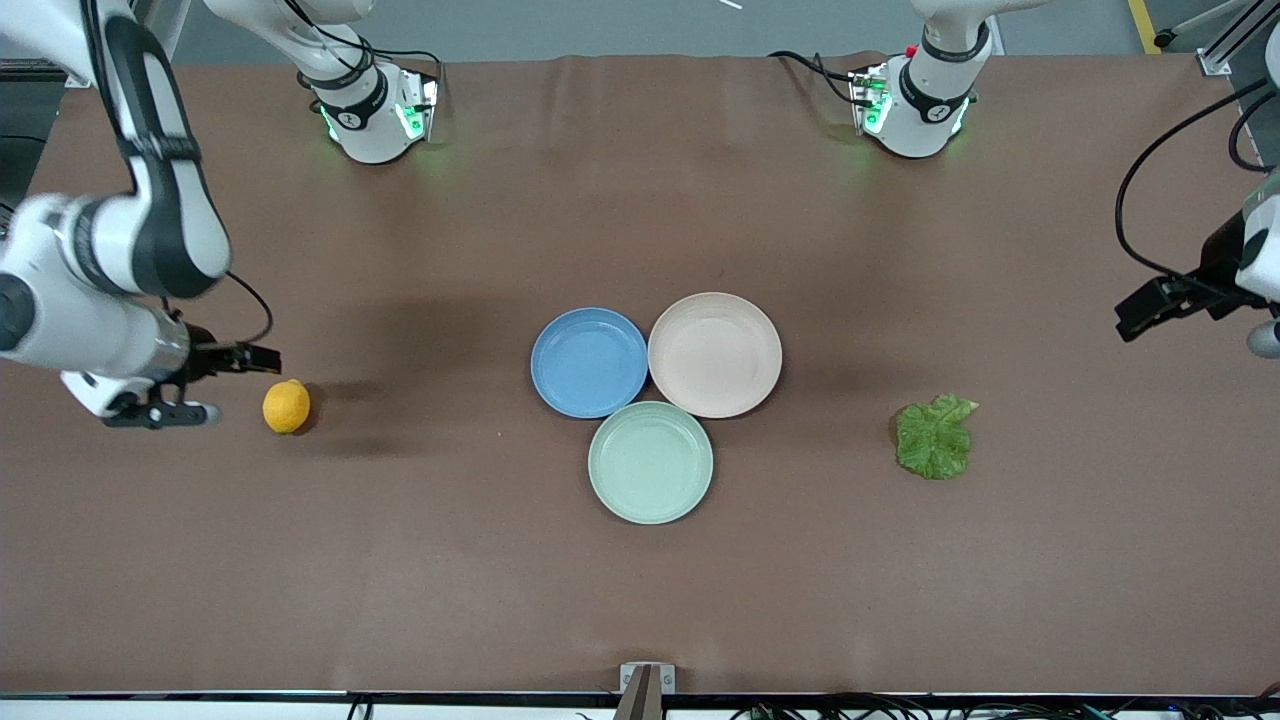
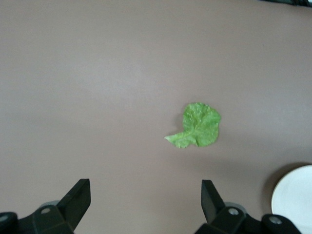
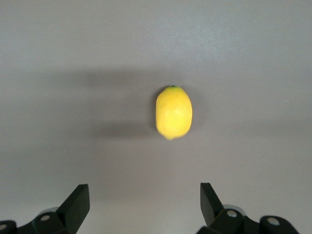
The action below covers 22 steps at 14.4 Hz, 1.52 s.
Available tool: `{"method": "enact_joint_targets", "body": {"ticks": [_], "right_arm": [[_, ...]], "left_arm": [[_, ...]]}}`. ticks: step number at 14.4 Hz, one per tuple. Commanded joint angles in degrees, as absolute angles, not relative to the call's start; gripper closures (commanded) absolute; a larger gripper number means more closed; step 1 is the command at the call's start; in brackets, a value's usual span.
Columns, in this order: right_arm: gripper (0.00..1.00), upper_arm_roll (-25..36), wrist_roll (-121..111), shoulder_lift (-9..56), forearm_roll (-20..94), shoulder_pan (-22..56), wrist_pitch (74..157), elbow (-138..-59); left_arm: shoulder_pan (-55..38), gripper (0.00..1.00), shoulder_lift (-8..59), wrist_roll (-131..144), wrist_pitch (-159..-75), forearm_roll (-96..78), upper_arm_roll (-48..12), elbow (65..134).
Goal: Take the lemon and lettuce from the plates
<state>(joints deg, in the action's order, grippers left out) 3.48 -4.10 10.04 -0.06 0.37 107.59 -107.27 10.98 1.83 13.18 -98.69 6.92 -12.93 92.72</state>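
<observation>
The yellow lemon (image 1: 286, 406) lies on the brown table toward the right arm's end, off the plates; it also shows in the right wrist view (image 3: 174, 112). My right gripper (image 1: 225, 385) is open and empty over the table just beside it, its jaws wide apart (image 3: 145, 195). The green lettuce (image 1: 934, 437) lies flat on the table toward the left arm's end, also in the left wrist view (image 2: 199, 126). My left gripper (image 1: 1190, 320) is open and empty (image 2: 146, 195) over the table's edge at that end. The blue plate (image 1: 589, 361) and cream plate (image 1: 714, 354) are empty mid-table.
A pale mint green plate (image 1: 650, 462), also empty, touches the two others on the side nearer the front camera. The cream plate's rim (image 2: 295, 195) shows in the left wrist view. Both arm bases (image 1: 370, 110) stand along the table's back edge.
</observation>
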Motion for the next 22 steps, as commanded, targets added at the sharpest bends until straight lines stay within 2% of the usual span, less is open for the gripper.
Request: {"method": "enact_joint_targets", "body": {"ticks": [1,4,5,8,13,22], "right_arm": [[0.0,3.3,-3.1,3.5,0.7,1.3,100.1,-104.6],[0.0,3.4,-2.5,3.6,0.5,2.4,88.8,-93.2],[0.0,3.4,-1.5,3.6,0.5,2.3,87.4,-91.5],[0.0,3.6,-1.1,3.4,0.2,2.2,85.0,-88.4],[0.0,3.5,-1.6,3.9,-0.1,2.3,84.9,-83.9],[0.0,3.9,-1.8,3.4,0.2,1.9,82.2,-81.3]], "left_arm": [[11.4,0.0,-1.8,9.8,-95.5,4.5,-13.2,93.7],[9.9,0.0,-3.7,9.1,-94.0,4.0,-12.4,93.8],[8.0,0.0,-4.0,8.6,-93.3,3.9,-10.4,93.9],[4.0,0.0,-4.8,8.4,-89.6,-0.6,-5.5,94.0],[2.5,0.0,-6.2,8.5,-88.9,-3.0,-5.5,94.9],[2.8,0.0,-5.9,9.1,-90.6,-2.2,-8.3,94.5]]}}
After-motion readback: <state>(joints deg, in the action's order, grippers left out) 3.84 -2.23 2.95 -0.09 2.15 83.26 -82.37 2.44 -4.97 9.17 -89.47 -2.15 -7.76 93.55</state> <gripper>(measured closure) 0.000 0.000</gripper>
